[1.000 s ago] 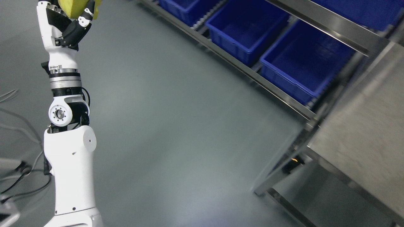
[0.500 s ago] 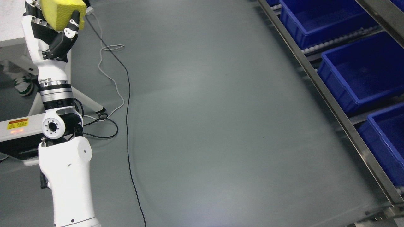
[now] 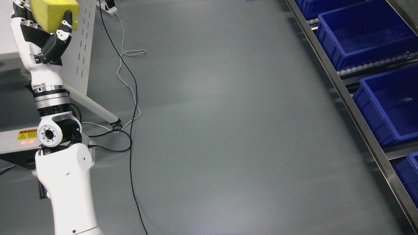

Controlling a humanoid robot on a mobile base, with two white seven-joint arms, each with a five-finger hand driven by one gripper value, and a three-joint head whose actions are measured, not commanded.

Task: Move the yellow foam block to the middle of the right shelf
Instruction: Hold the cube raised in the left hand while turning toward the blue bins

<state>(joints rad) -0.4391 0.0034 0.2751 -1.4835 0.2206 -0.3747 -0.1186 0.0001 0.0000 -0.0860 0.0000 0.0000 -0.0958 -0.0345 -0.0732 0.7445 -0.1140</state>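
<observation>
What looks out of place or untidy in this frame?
Loose cables trail across the open floor beside the left hand, which grips the yellow foam block. The blue bins sit squarely on the rack.

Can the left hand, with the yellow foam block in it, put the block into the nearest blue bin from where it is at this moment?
Probably not yet. The left hand holds the yellow foam block at the far left, and the blue bin sits on the shelf rail at the far right, with open floor between. Nothing blocks the way.
</observation>
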